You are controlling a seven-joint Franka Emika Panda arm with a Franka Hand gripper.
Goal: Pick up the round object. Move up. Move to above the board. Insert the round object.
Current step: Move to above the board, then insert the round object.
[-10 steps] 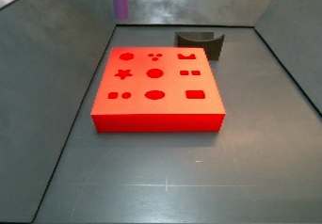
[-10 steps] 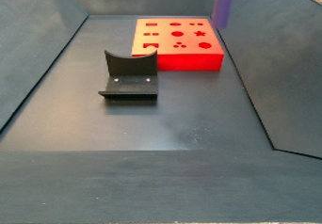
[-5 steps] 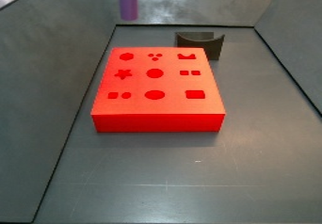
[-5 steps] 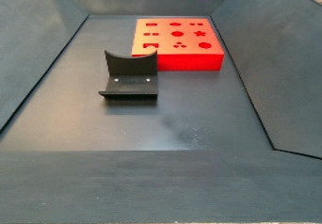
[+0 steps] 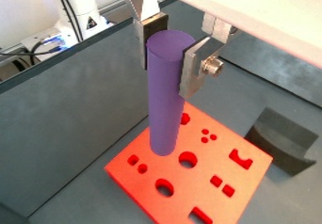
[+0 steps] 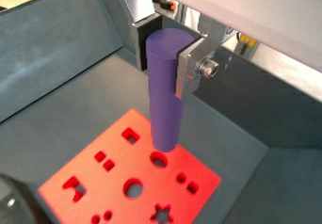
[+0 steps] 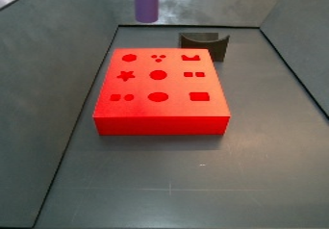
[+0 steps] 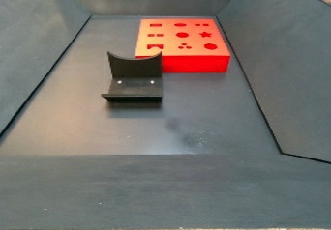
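Observation:
My gripper [image 5: 170,51] is shut on the round object, a tall purple cylinder peg [image 5: 164,96], and holds it upright high above the red board [image 5: 176,185]. Both wrist views show the peg [image 6: 167,91] clamped between the silver fingers [image 6: 191,68], its lower end hanging over the board's cut-out holes [image 6: 126,171]. In a side view only the peg's lower end [image 7: 145,0] shows at the top edge, above the board's far end [image 7: 161,89]. In a side view the board [image 8: 181,41] shows but the peg and gripper are out of frame.
A dark grey curved block [image 8: 132,77] stands on the dark floor beside the board; it also shows in a side view [image 7: 205,44] and a wrist view [image 5: 284,138]. Grey walls [image 7: 52,40] enclose the floor on all sides.
The peg has moved right in a side view, toward above the board's far end, and has risen out of the top of a side view.

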